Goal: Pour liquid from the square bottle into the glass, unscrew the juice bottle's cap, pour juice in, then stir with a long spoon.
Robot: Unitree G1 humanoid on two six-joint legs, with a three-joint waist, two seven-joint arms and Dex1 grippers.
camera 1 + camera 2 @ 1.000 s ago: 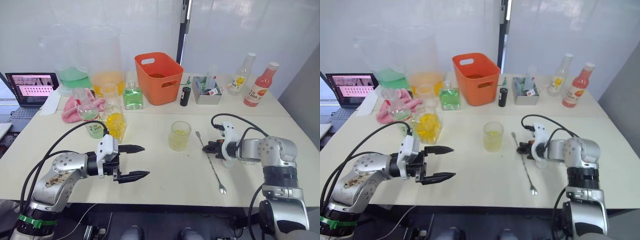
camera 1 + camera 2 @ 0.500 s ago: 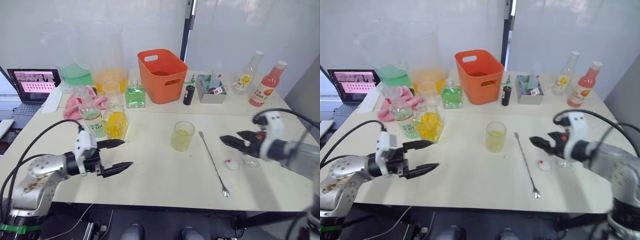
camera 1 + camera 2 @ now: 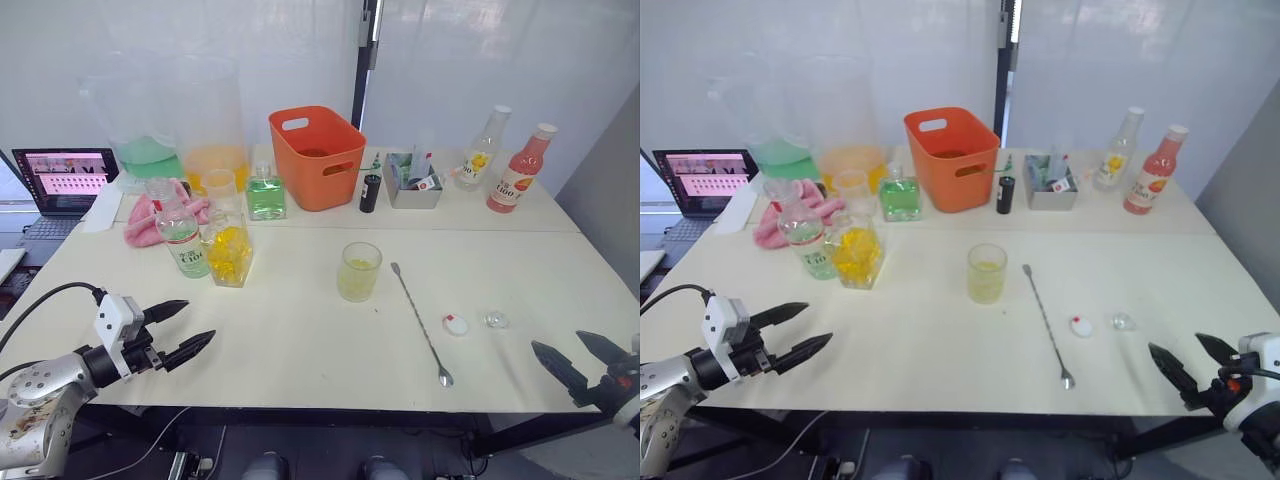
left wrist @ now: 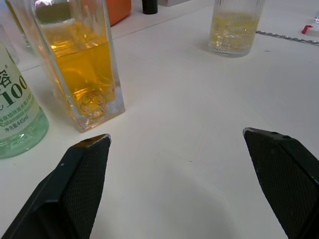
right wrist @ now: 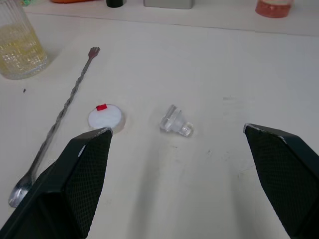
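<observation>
Right pincer (image 5: 174,144) wide to right of stopper (image 5: 175,122)

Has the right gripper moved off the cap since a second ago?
Yes. The right gripper was over the table beside the long spoon; it now hangs open over the table's near right corner, well clear of the juice bottle's cap.

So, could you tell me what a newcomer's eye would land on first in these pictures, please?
Probably the bright orange plastic basket at the back of the pale table, with big clear jugs of green and orange liquid to its left. Next, mid-table, the clear ribbed glass holding yellow liquid, with the slim silver long spoon lying beside it. Both black grippers, left and right, hang open at the near edge.
</observation>
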